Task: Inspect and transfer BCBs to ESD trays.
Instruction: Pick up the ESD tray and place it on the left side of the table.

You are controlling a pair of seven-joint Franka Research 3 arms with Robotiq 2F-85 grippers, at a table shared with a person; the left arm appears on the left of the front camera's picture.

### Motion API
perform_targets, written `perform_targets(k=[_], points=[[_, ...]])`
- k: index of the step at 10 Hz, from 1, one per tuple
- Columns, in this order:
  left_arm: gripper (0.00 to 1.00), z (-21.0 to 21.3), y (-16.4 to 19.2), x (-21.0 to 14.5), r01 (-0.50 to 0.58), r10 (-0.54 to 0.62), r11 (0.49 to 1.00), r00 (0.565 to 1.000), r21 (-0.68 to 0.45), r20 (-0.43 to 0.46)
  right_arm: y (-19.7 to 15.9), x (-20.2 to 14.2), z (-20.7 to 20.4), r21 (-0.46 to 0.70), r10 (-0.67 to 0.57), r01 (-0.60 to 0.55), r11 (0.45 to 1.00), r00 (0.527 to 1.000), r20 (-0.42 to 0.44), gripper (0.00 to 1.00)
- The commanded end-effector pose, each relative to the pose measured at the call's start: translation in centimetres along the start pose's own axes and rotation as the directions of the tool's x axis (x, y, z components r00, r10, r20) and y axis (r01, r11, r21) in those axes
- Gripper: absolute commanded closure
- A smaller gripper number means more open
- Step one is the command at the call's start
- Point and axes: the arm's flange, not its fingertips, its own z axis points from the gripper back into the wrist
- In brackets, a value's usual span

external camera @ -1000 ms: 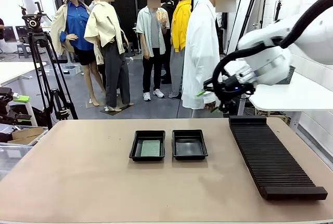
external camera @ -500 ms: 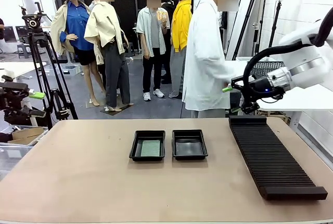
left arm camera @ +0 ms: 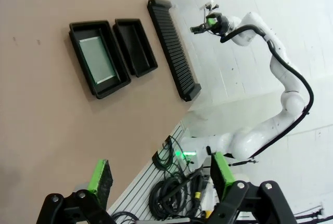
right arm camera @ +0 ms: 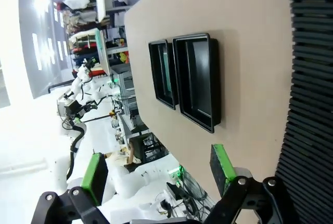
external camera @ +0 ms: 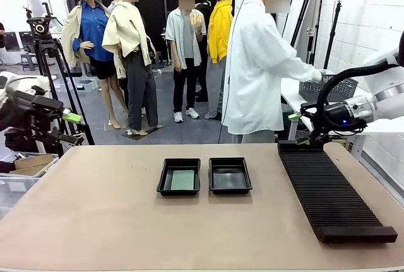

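Green circuit board (external camera: 182, 180) lies flat on the floor of the left tray (external camera: 178, 160), which sits just beside the right tray (external camera: 230, 159) near the middle of the table (external camera: 126, 221). The left gripper (external camera: 74, 128) hangs off the table's left side, its green-padded fingers (left arm camera: 100, 176) spread wide with nothing between them. The right gripper (external camera: 298, 128) hovers over the far end of the long ribbed rack (external camera: 328, 190), fingers (right arm camera: 220, 166) equally wide apart, holding and touching nothing.
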Motion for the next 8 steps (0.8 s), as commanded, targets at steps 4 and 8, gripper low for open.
perform_targets(k=[4, 8], points=[[0.00, -8.5, -5.5, -0.6, 0.017, 0.011, 0.952, 0.996, 0.304, -0.090, -1.4, 0.5, 2.0, 0.170, 0.119, -0.107, 0.980, 0.991, -0.060, 0.00], [0.00, -14.8, -6.1, 3.4, 0.008, 0.075, 0.890, 0.984, 0.456, -0.163, -2.0, -1.5, 2.6, 0.172, 0.232, -0.212, 0.962, 0.967, -0.107, 0.00]])
